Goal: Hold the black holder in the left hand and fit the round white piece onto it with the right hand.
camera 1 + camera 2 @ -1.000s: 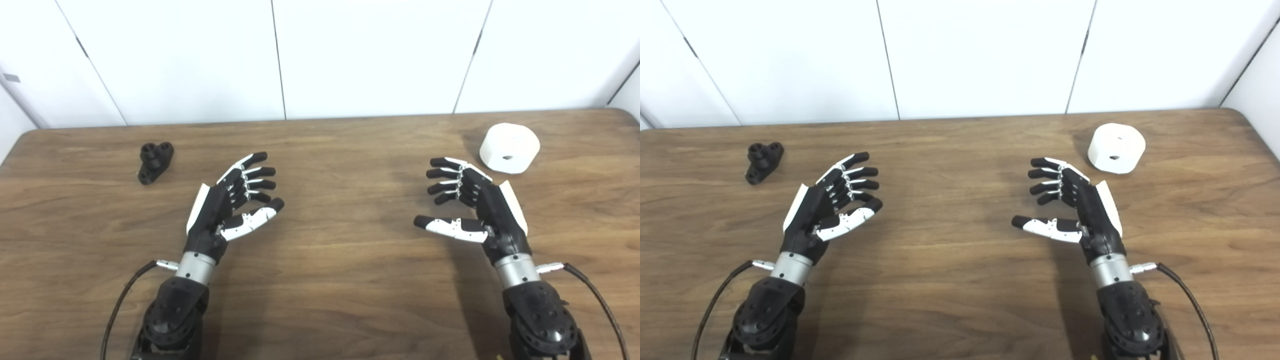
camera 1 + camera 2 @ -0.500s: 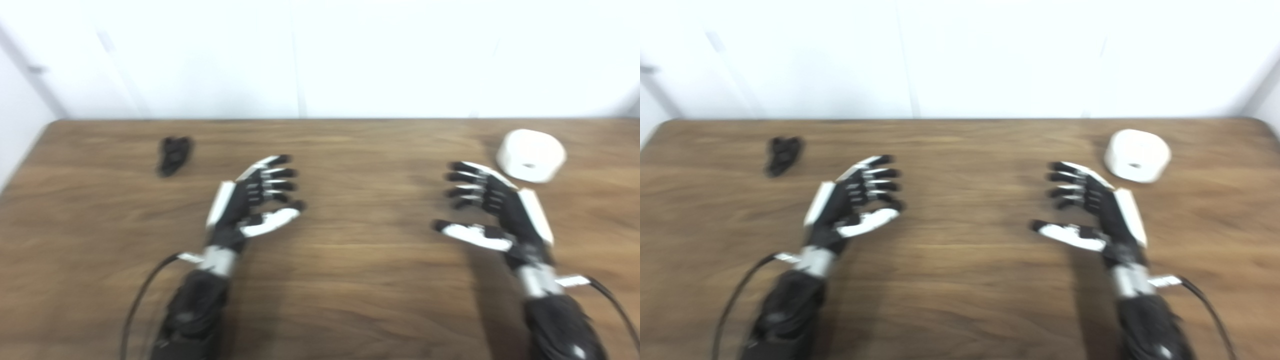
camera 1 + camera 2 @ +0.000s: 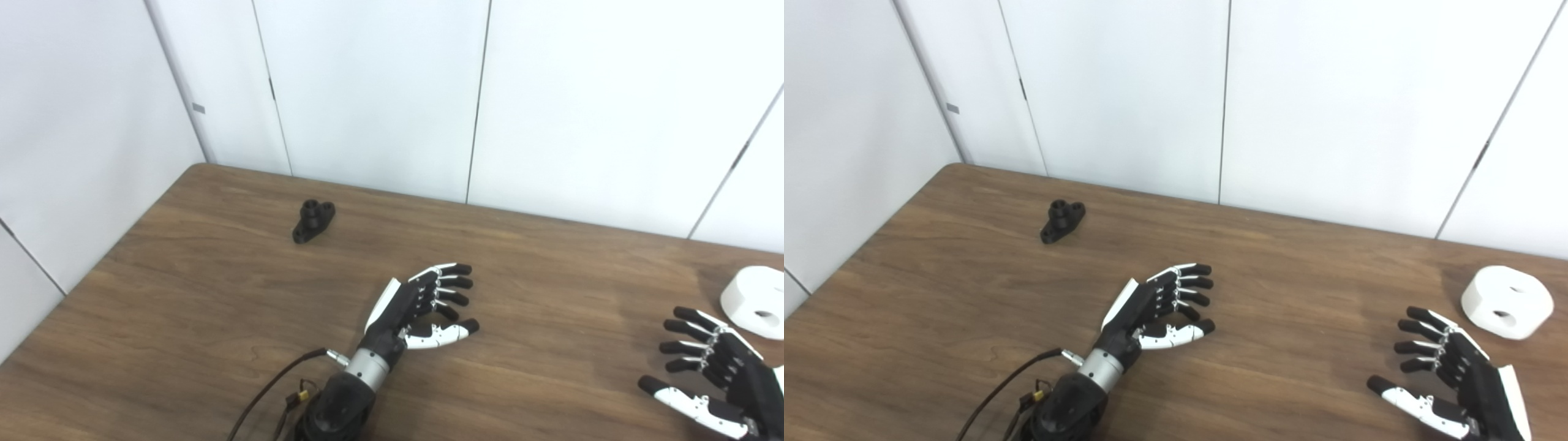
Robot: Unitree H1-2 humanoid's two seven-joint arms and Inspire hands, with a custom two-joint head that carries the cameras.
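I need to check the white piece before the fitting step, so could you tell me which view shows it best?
The right eye view: the round white piece sits whole on the table, both holes showing. In the left eye view it is cut off by the right edge.

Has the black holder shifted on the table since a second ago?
No. The black holder only sits elsewhere in the picture because the camera swung left; it keeps its place near the table's far left corner, untouched.
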